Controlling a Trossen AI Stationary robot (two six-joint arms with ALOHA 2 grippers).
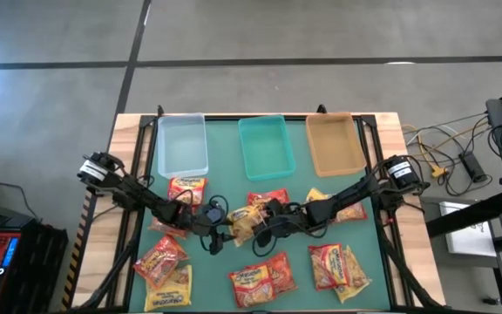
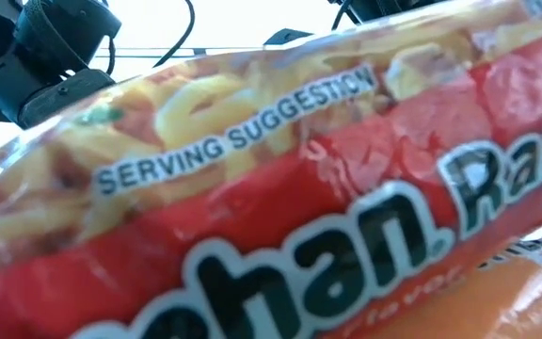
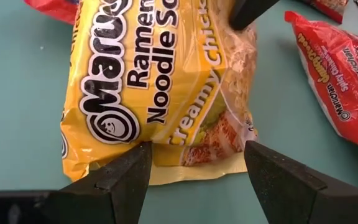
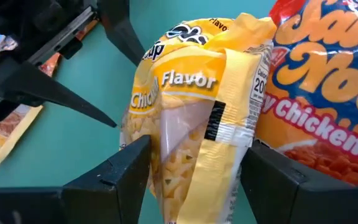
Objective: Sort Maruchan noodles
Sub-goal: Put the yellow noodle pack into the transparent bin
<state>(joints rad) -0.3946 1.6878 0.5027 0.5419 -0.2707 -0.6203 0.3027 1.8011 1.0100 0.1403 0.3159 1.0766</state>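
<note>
A yellow Maruchan packet (image 1: 244, 223) sits at the table's middle, where both arms meet. In the right wrist view the yellow packet (image 4: 191, 124) stands between the fingers of my right gripper (image 4: 197, 168), which is closing on it. My right gripper (image 1: 265, 220) reaches in from the right. My left gripper (image 1: 223, 228) comes from the left, up to the yellow packet. In the left wrist view my left gripper (image 3: 197, 162) has a finger on either side of the yellow packet's (image 3: 160, 87) sealed end. I cannot tell whether those fingers touch it. Red and yellow packets lie around. My right gripper has the yellow packet between its two fingers, across its width, at the part with the back seam and barcode (image 4: 219, 127). One finger (image 4: 132, 165) is on each long side. The packet is tilted, with its back turned toward the wrist camera.
Clear tray (image 1: 181, 144), teal tray (image 1: 264, 144) and tan tray (image 1: 334, 144) line the far edge. Loose packets lie at the near left (image 1: 159, 257), near middle (image 1: 260, 279), near right (image 1: 338, 266) and behind the grippers (image 1: 186, 187). A red packet (image 2: 280, 217) blocks the low view.
</note>
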